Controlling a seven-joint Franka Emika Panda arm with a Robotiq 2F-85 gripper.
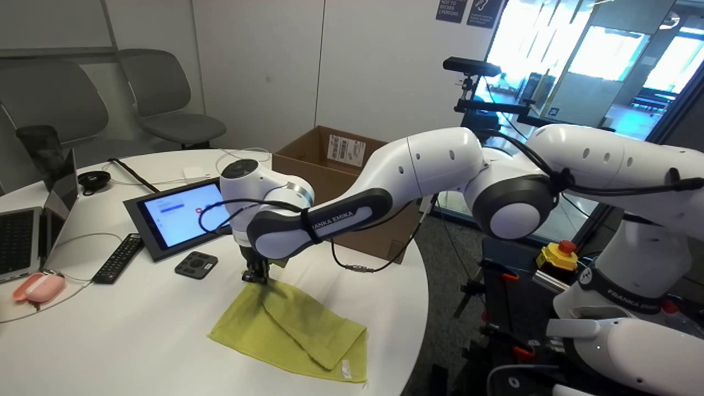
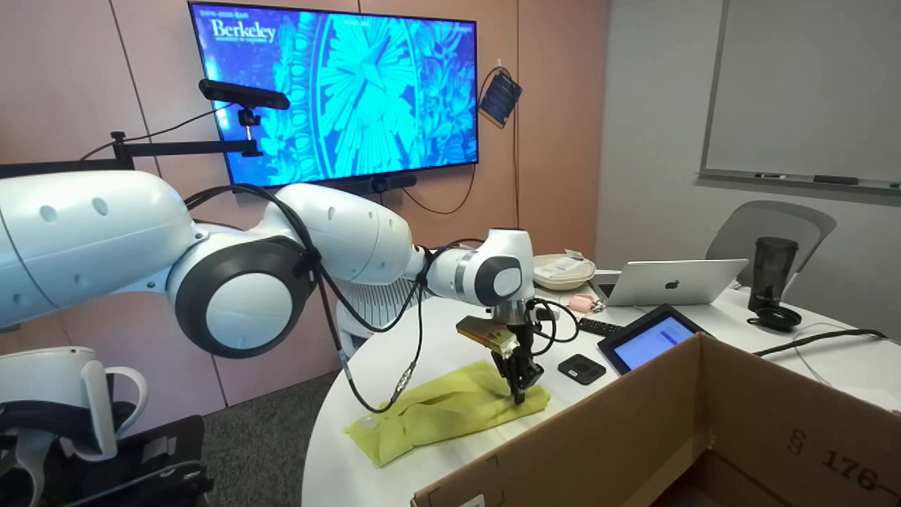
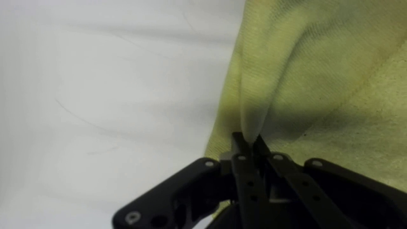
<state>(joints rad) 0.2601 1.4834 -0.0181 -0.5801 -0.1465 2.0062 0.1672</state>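
Note:
A yellow-green cloth [image 1: 275, 341] lies on the white round table, partly folded over itself, with a small white tag near its near corner. It also shows in an exterior view [image 2: 457, 405] and in the wrist view [image 3: 330, 73]. My gripper [image 1: 256, 278] points down at the cloth's far end. It shows at the cloth in an exterior view [image 2: 519, 396] too. In the wrist view, the fingertips [image 3: 250, 143] are closed on a pinched ridge of the cloth near its edge. The pinched fabric rises a little between the fingers; the rest lies flat.
An open cardboard box [image 2: 598, 436] stands beside the cloth and arm. A black puck-like device [image 1: 196, 265], a tablet on a stand [image 1: 184, 212], a remote [image 1: 117, 258], a pink case [image 1: 41, 287] and a laptop [image 1: 19, 242] are on the table [image 1: 137, 341].

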